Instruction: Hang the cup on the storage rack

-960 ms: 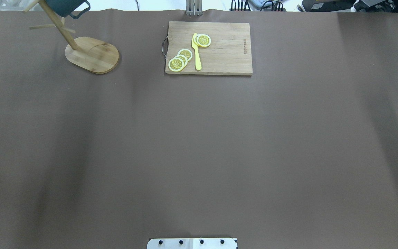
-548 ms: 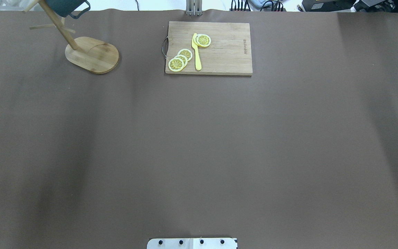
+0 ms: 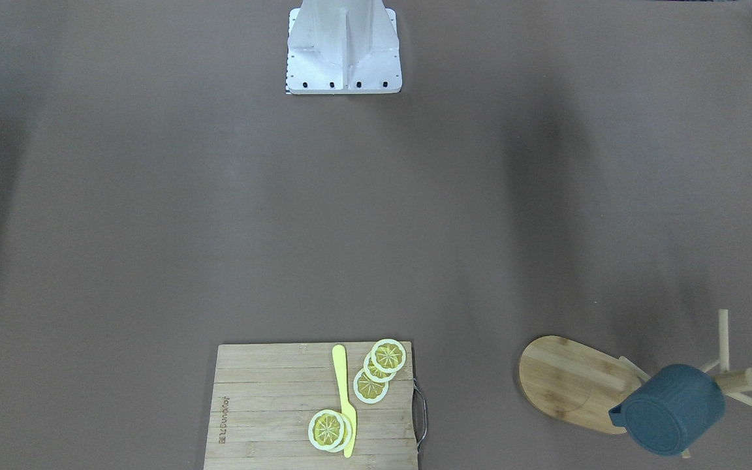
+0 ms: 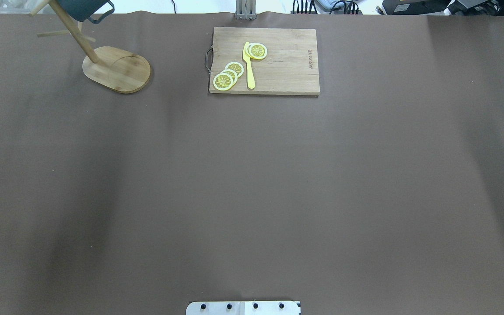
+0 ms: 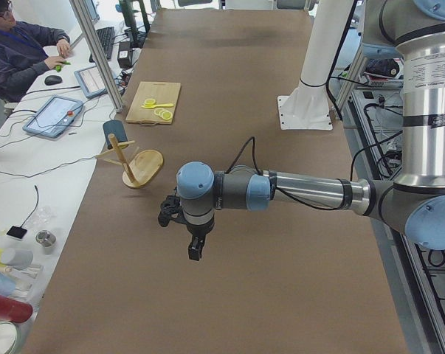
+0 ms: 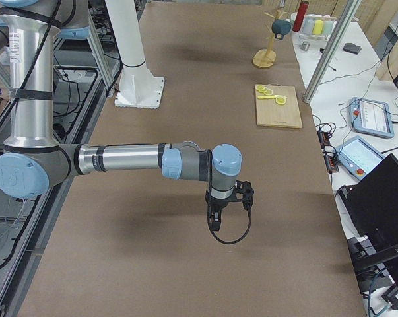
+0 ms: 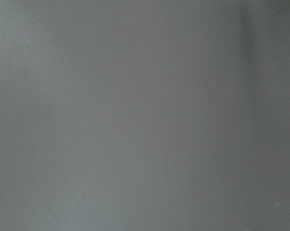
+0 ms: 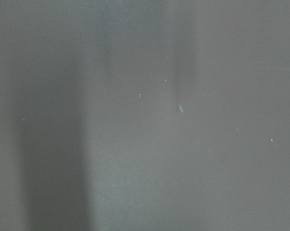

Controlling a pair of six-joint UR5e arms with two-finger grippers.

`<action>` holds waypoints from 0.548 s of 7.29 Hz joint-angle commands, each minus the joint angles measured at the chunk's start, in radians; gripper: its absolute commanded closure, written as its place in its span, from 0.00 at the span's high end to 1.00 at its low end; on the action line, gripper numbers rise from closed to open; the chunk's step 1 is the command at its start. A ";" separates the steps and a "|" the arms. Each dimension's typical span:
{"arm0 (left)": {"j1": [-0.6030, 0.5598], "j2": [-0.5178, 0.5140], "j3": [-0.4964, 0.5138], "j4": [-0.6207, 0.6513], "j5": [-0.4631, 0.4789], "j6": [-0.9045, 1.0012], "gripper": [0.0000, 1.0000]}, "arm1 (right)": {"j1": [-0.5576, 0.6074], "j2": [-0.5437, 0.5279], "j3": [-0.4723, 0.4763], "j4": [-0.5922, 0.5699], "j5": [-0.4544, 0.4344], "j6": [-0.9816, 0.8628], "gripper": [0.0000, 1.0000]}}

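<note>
The overhead and front views show neither arm, only the brown desk (image 4: 252,175). The side views alone catch the arms. The view from the left end has the left claw (image 5: 196,254) hanging fingers-down over bare desk. The view from the right end has the right claw (image 6: 214,224) doing the same, a cable looped under it. From those views I cannot tell whether either claw is open or closed. Nothing shows in either one. Both wrist cameras show plain desk surface only.

The cup (image 3: 670,409) is on the rack (image 3: 565,378), up among the pegs and clear of the desk. The front view shows its flat bottom turned to the camera, with the handle sticking out to one side. Overhead, the cup (image 4: 81,8) is cut off by the frame's top edge above the oval base of the rack (image 4: 120,70). Its inside is hidden in every view.

The board (image 4: 278,65) carries a yellow knife (image 4: 249,65) and lemon slices (image 4: 229,75) on both sides of it.

The rack stands at the desk's far edge, left of the robot's middle, well apart from both claws, with the left claw the nearer. A person (image 5: 15,51) sits beyond that edge, towards the robot's right.
</note>
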 commanded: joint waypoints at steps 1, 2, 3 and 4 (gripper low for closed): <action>0.000 0.002 0.000 -0.004 0.001 0.001 0.99 | 0.000 -0.027 0.001 0.069 0.001 0.000 1.00; 0.000 0.002 0.000 -0.004 0.001 0.001 0.99 | 0.000 -0.055 -0.005 0.135 0.001 0.002 1.00; 0.000 0.002 0.000 -0.004 0.002 0.001 0.99 | 0.000 -0.084 -0.011 0.213 0.001 0.002 1.00; 0.000 0.002 0.000 -0.004 0.003 0.001 0.99 | 0.000 -0.101 -0.012 0.264 0.001 0.002 1.00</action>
